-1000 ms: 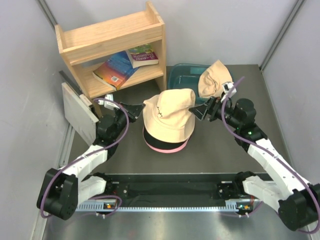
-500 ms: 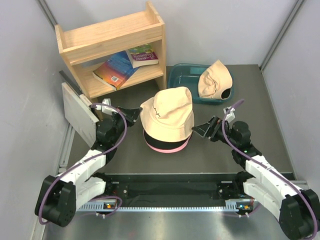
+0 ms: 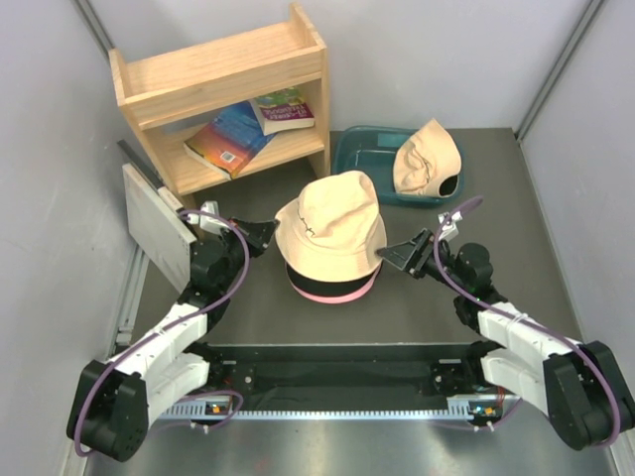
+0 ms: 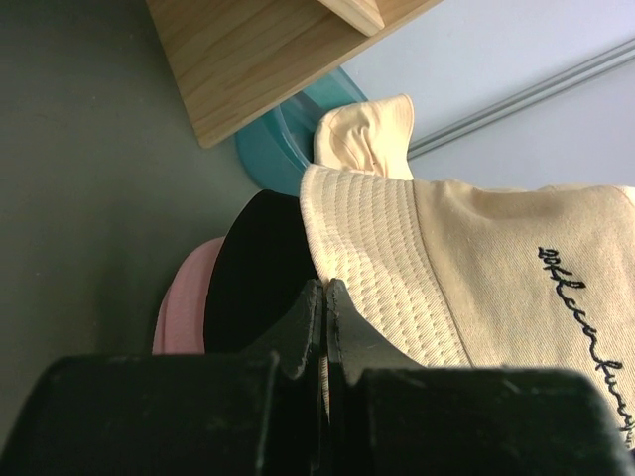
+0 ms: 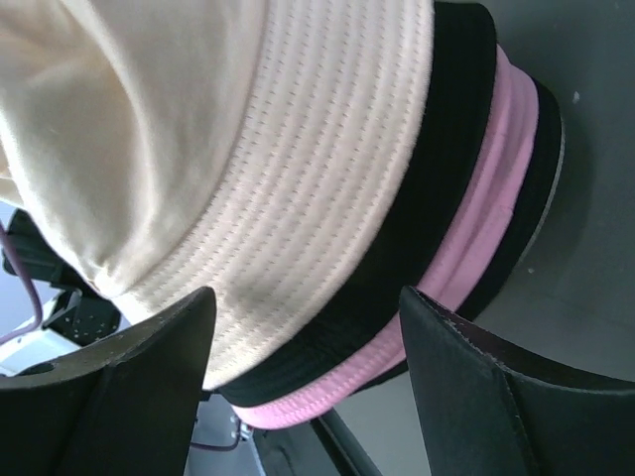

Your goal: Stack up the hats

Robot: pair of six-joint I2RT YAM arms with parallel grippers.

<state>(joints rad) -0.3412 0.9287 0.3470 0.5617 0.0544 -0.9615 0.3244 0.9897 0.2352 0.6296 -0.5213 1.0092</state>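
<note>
Top external view — three hats stacked at centre frame: tan hat (image 3: 332, 226) over black hat (image 3: 327, 282) over pink hat (image 3: 332, 297). Loose tan hat (image 3: 425, 159) lies on teal tub (image 3: 357, 159) rim, upper right, above right gripper (image 3: 399, 256) — the nearer arm, jaws spread wide. Left gripper (image 3: 263, 233) pinched closed at the stack's left brim; whether cloth is caught, cannot tell.

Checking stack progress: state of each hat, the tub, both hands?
Cream fabric bucket hat with script: top of stack.
Black fabric hat: under it, brim showing.
Pink fabric hat: under black, brim showing.
Second cream hat: crumpled in tub, unstacked.
Teal plastic tub: upright, holding that hat.
Left hand: shut, at cream brim.
Right hand: open, beside stack.
</note>
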